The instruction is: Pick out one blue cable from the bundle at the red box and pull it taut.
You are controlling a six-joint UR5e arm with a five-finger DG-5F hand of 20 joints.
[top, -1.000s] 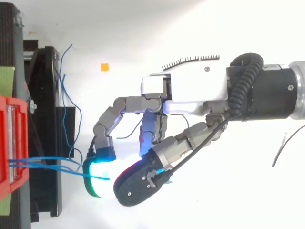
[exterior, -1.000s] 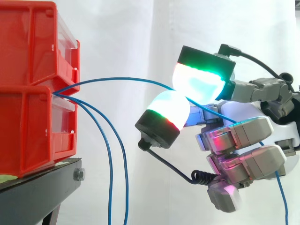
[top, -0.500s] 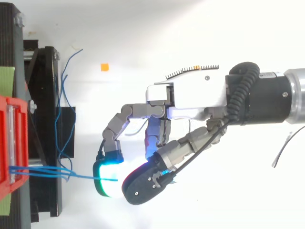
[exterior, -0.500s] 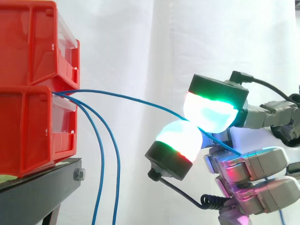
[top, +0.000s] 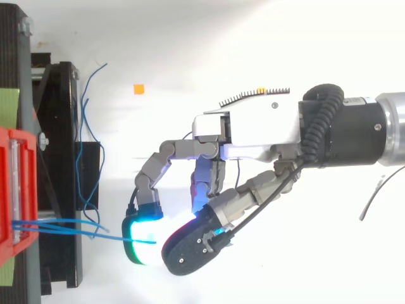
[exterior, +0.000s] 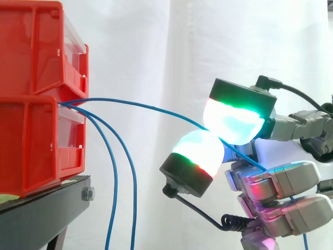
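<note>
White curtain (exterior: 156, 41) hung behind stacked red bins (exterior: 36, 104) on a black stand (exterior: 41, 208). The hand (top: 247, 130) pinched one blue cable (exterior: 130, 103) between glowing fingertips (exterior: 231, 120). It arched gently back to the bins.

This is a robotics lab test rig, not a lived-in room. A plain white curtain (exterior: 156, 52) closes off the background. In front of it, two stacked red bins (exterior: 31, 140) of the parts-storage kind sit on a bare black stand (exterior: 47, 208) fixed with an exposed bolt (exterior: 87, 194). An industrial arm (top: 354, 130) carries a robot hand (top: 247, 130) with grey jointed fingers and glowing pads (exterior: 231, 120). A thin blue cable (exterior: 140, 105) runs from the bins and is pinched between those pads. In the top view, a small orange marker (top: 138, 89) lies on otherwise plain white ground (top: 190, 38).
</note>
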